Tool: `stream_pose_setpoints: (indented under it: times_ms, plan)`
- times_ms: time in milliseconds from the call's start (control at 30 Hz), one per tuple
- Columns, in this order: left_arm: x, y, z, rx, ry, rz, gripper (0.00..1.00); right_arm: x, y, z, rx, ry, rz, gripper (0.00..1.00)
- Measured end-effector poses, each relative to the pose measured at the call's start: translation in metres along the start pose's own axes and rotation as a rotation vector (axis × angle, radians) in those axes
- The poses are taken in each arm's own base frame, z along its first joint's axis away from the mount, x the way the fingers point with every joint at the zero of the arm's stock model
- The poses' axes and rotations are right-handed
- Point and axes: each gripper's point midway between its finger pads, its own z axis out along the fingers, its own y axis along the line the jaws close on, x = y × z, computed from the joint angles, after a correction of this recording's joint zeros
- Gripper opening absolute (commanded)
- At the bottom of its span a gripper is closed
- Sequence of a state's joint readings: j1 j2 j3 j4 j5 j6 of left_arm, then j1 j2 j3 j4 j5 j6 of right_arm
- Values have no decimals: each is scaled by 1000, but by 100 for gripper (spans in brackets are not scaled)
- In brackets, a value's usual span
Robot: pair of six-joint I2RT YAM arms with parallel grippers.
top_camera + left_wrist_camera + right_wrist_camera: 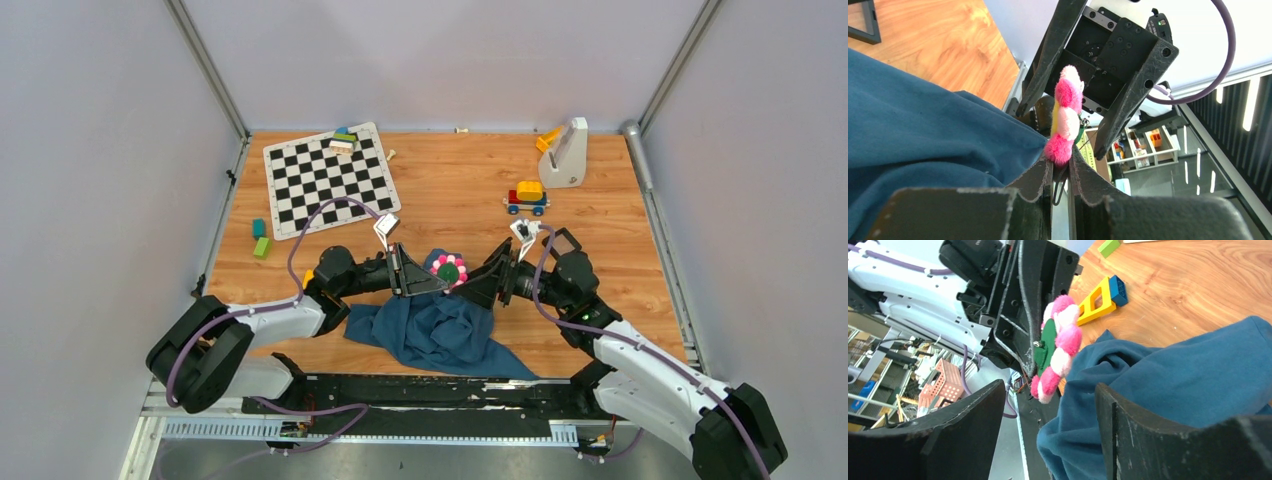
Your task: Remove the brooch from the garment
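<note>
The brooch [449, 269], a small flower with pink and white petals and a green centre, is held in the air above the teal-blue garment [440, 330]. My left gripper [437, 281] is shut on the brooch [1066, 117], pinching its lower edge between its fingertips; the garment [918, 135] lies on the table below it. My right gripper [474, 291] is open and faces the left one. In the right wrist view the brooch [1058, 347] shows at an angle just ahead of the spread fingers [1128, 430], with garment folds [1173, 385] between them.
A chessboard [330, 178] with small blocks lies at the back left. Green blocks [260, 238] lie by its near left corner. A toy car [527, 197] and a white stand [565, 152] are at the back right. A yellow and blue piece [1100, 297] lies near the garment.
</note>
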State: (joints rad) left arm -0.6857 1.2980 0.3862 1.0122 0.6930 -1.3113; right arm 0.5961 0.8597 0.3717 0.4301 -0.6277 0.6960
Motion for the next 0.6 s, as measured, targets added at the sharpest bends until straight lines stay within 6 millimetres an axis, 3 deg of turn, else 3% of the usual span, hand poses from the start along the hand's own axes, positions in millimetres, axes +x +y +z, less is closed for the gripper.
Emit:
stream_pose_setpoints:
  times_ms: [300,600]
  plan:
    - [4,-5,0,27,26,-14,0,1,11,1,-70,16,-34,54]
    - [8,-12,-1,63,53,-10,0,4,10,2,-78,34,-26,53]
